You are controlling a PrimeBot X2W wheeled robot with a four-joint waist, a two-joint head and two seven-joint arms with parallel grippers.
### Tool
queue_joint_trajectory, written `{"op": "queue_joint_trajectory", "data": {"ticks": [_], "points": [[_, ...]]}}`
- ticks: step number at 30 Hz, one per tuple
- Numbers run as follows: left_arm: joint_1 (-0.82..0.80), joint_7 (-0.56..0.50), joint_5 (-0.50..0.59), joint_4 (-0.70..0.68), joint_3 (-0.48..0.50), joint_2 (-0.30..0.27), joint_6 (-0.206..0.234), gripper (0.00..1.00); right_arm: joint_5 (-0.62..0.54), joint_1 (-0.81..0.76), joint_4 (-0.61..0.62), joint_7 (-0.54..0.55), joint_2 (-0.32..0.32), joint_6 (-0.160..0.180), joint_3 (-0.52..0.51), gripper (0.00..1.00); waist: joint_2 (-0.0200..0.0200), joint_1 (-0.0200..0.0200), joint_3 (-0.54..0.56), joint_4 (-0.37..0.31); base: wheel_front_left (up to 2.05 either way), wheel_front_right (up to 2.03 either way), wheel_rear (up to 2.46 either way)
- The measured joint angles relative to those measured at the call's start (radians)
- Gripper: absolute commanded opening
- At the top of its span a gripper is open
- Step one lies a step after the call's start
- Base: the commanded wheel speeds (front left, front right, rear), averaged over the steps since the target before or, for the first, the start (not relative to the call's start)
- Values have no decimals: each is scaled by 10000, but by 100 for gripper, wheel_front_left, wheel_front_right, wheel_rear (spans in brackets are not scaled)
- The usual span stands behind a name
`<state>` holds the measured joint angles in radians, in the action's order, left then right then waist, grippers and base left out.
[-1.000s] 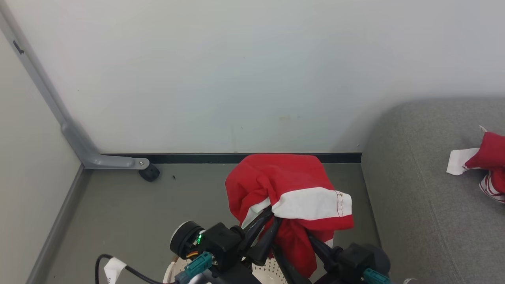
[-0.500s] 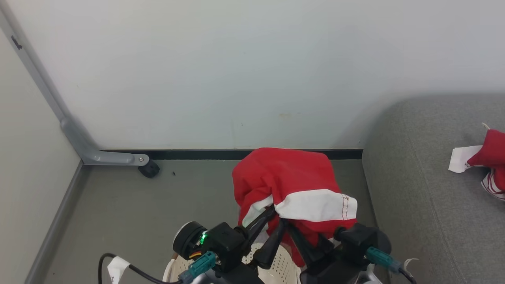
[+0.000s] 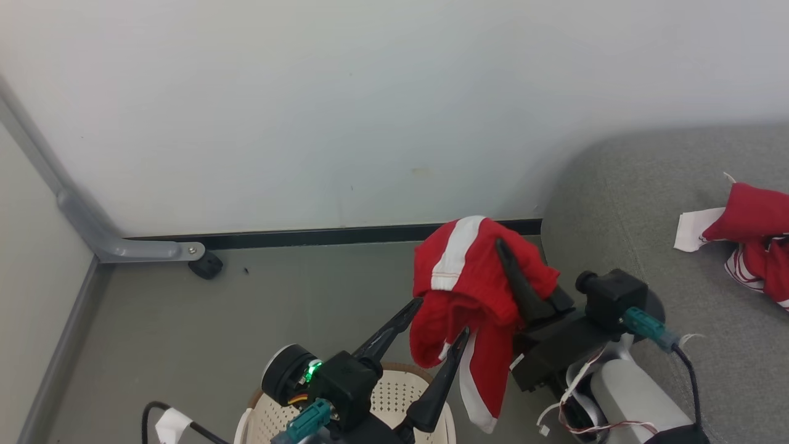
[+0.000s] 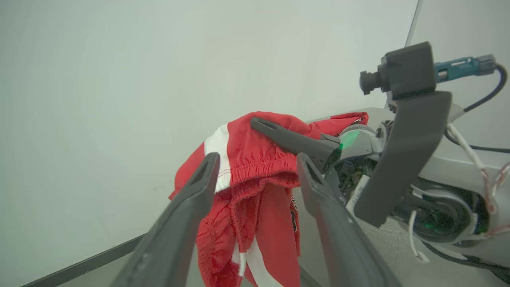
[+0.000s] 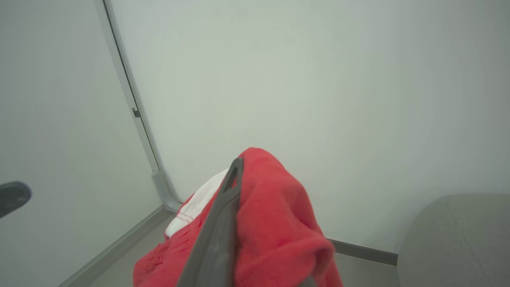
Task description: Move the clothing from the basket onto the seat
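wall (image 3: 308, 123) close ahead, black skirting (image 3: 308, 237) along its foot, grey-green floor (image 3: 246, 320) below. grey metal bracket (image 3: 142, 250) at the left corner with a black caster (image 3: 206, 266) under its end, well apart from the work. the seat (image 3: 616, 203) lay to the right, its rounded corner just beside the right arm; a second garment (image 3: 752, 228), red with white, lay crumpled on it near the frame's right edge. the basket (image 3: 397, 394) sat at the bottom, partly hidden behind the left gripper (image 3: 441, 317). nothing lay on the floor between the arms and the seat. half a second before, the held garment (image 3: 468, 277) was spread broad across the fingers of both grippers, white band level; now it hung bunched from the right gripper (image 3: 502, 256) alone, stripe running upright, and that gripper was nearer the seat's corner. the view itself had also swung a little. left gripper's fingers stood wide apart, gripping nothing; the cloth hung just past the tips, and i could not tell if they brushed it. right gripper was clamped on the garment's bunched top: one finger lay over it, the other was hidden beneath.
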<state>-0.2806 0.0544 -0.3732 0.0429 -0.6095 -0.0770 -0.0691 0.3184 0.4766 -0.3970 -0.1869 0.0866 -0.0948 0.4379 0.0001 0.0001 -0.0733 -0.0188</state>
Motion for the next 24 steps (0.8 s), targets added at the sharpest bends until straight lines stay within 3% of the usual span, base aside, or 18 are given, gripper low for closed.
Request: {"op": "queue_joint_trajectory", "data": {"ticks": [11, 24], "points": [[517, -180, 339, -416, -295, -376, 238, 100, 173, 527, -203, -293, 667, 433, -1101, 0, 0, 0, -442, -546, 0, 0, 0], [365, -454, 803, -746, -510, -437, 351, 100, 527, 1929, -236, -477, 1628, 696, -2518, 0, 0, 1, -1569, -1277, 0, 0, 0]]}}
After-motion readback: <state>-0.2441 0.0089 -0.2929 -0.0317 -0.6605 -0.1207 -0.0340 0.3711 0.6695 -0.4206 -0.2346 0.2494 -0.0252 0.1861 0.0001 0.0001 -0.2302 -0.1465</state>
